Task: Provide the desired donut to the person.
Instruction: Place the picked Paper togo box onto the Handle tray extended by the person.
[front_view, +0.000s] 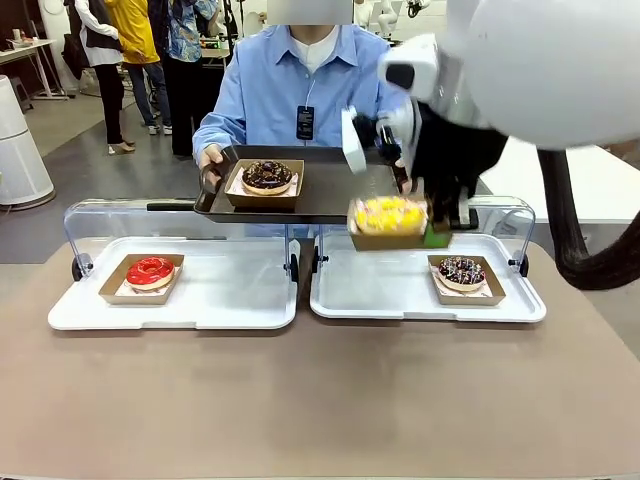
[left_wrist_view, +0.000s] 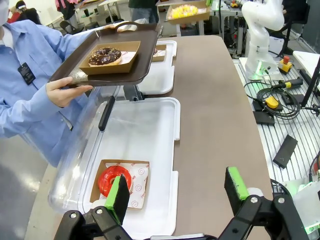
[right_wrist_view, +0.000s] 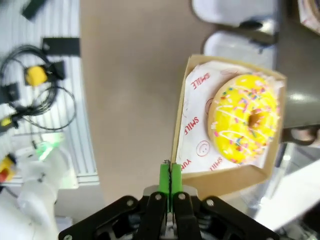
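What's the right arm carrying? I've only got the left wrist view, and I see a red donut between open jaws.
Observer: The right gripper has its jaws shut on the wall of a cardboard tray holding a yellow sprinkled donut.
Operator: Where is it relative to the person's tray?
Observer: In the front view the yellow donut is lifted off the table, at the near right corner of the dark serving tray that the person holds.
Operator: Anything left on the right white tray?
Observer: One chocolate sprinkled donut in its cardboard tray, near the right end of the right white tray.
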